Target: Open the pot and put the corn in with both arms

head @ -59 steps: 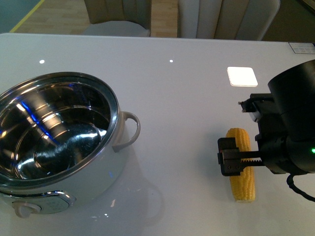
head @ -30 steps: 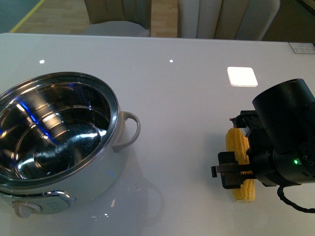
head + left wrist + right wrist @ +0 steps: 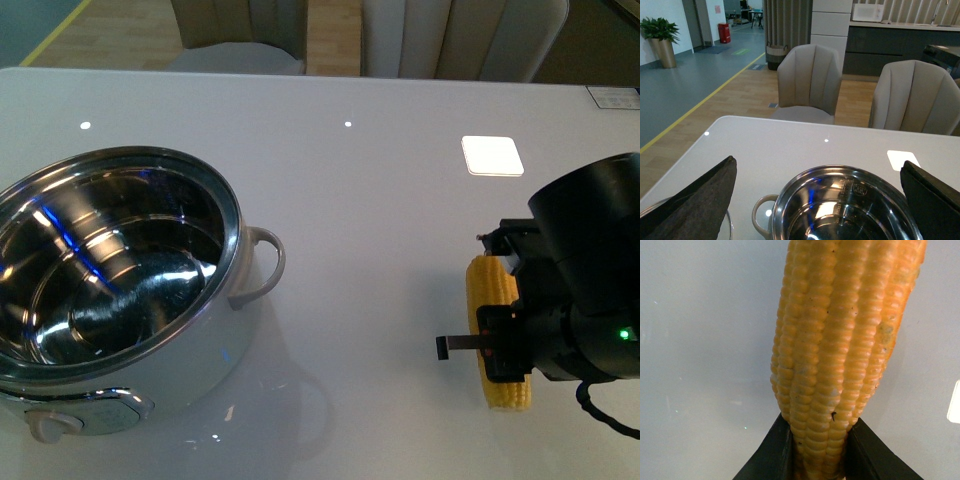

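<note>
right gripper (image 3: 497,345) was clamped on corn (image 3: 492,285) | corn was well right of pot (image 3: 236,235), over table (image 3: 380,200), contact unclear | left gripper (image 3: 815,200) was spread wide short of lidless pot

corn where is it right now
In the front view the corn is at the right side of the table, far from the pot on the left, clamped between the fingers of the right gripper.

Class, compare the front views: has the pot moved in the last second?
No. The pot sits exactly as before relative to the square light reflection.
</note>
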Robot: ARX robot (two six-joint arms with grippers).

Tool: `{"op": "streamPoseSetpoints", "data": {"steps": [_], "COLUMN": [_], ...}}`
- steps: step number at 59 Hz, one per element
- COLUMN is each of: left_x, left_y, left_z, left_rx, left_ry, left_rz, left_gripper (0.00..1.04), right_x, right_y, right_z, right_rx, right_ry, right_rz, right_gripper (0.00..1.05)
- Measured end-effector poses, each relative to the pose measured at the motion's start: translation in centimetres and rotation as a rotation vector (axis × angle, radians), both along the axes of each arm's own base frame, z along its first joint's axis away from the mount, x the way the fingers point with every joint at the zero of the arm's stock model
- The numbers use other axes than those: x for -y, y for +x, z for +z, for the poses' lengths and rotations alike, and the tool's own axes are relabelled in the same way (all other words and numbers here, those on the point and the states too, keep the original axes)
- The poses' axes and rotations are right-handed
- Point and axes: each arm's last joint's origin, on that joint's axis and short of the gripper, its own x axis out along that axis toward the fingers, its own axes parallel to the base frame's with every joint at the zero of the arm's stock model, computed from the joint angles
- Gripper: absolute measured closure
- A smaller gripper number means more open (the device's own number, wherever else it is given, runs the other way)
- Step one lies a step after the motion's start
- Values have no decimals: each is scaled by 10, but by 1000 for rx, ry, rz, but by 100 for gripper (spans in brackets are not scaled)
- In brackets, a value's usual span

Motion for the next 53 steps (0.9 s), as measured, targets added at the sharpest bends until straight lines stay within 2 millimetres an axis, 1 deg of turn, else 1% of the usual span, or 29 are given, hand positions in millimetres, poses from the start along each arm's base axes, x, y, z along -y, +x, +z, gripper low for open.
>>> {"op": "streamPoseSetpoints", "data": {"steps": [3,4,8,11,14,17,23,28,34,38,43,53], "left_x": [0,0,0,0,0,0,0,0,0,0,0,0], "left_y": [0,0,0,0,0,0,0,0,0,0,0,0], "left_z": [0,0,0,0,0,0,0,0,0,0,0,0], "left_rx": [0,0,0,0,0,0,0,0,0,0,0,0], "left_ry": [0,0,0,0,0,0,0,0,0,0,0,0], "left_rz": [0,0,0,0,0,0,0,0,0,0,0,0], "left_gripper": [7,7,7,7,7,7,7,7,7,7,7,7], "right_x": [-1,-2,-6,-9,-16,-22,-41,-56,-84,-99,-114,-142], "right_y": [2,3,5,6,7,9,15,19,24,27,31,35], "right_z": [15,23,45,57,74,85,111,125,143,149,153,148], "right_rx": [43,64,107,124,148,166,204,213,210,199,180,131], "right_ry": [28,45,95,131,184,219,302,360,447,494,526,548], "right_rz": [2,3,8,9,11,14,31,45,63,69,79,100], "right_gripper": [87,88,90,90,90,90,90,90,91,91,91,91]}}
